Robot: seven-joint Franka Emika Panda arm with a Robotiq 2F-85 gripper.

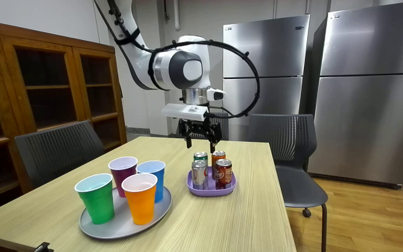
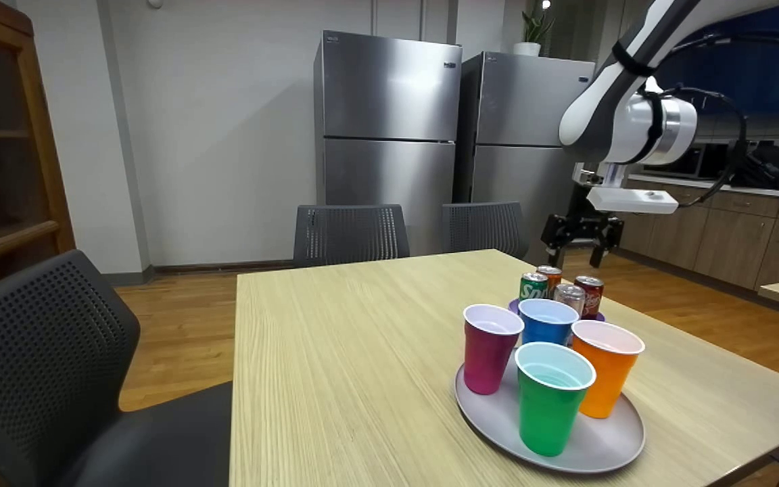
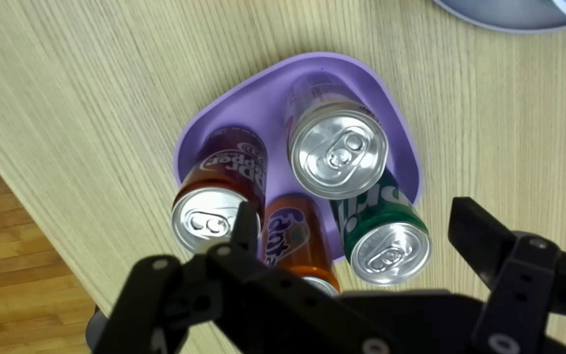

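Note:
My gripper [image 1: 200,147] is open and empty, pointing down just above the far cans on a small purple tray [image 1: 211,193]. In the wrist view its fingers [image 3: 355,214] stand wide apart. The green Sprite can [image 3: 391,248] and orange Fanta can [image 3: 295,233] show between them, nearest the gripper. The left finger overlaps the lid of the dark red Dr Pepper can [image 3: 234,164]. A silver can [image 3: 340,155] stands farther out. All the cans stand upright on the tray. The Fanta lid is partly hidden by the gripper. No contact shows.
A grey round plate [image 1: 117,231] holds a green cup [image 1: 98,203], an orange cup [image 1: 140,201], a purple cup [image 1: 120,176] and a blue cup [image 1: 159,175]. The tray sits near an edge of the wooden table [image 2: 335,352]. Dark chairs [image 1: 282,140] surround it.

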